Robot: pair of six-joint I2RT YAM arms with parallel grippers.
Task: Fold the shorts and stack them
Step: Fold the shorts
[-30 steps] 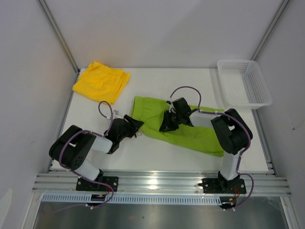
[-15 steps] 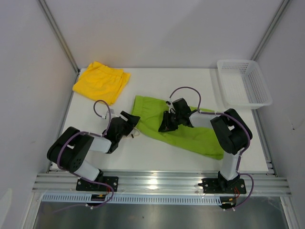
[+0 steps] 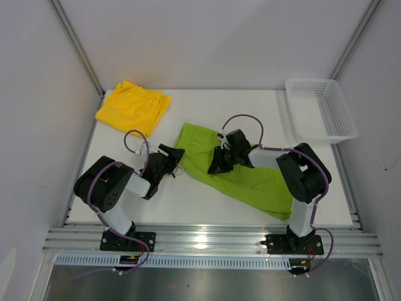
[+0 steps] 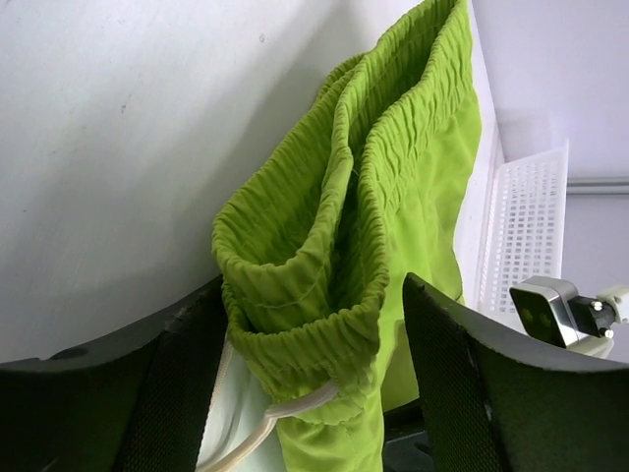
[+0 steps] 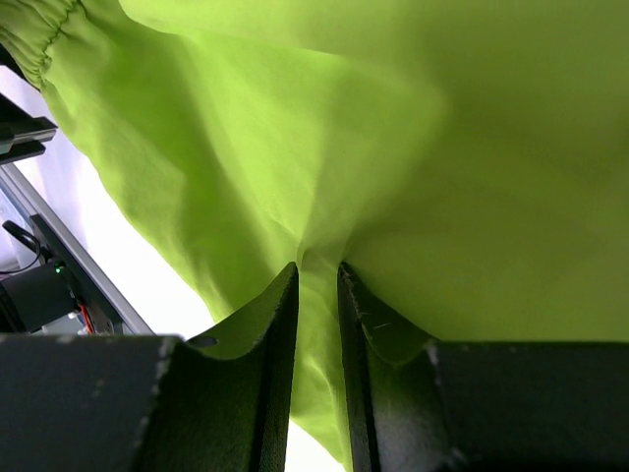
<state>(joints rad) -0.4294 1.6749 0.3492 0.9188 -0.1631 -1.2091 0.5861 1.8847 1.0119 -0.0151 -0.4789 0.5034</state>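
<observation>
On the white table (image 3: 207,110) between pale walls (image 3: 213,44), right gripper (image 5: 316,270) rests slightly open on lime green shorts (image 3: 250,182); left gripper (image 4: 313,295) gapes wide astride their waistband (image 4: 305,339).

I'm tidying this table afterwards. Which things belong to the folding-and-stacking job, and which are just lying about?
Job in hand:
- lime green shorts, under the slightly open right claw, waistband inside the open left claw
- yellow shorts, far left corner

Lying about:
- white mesh basket, far right corner
</observation>
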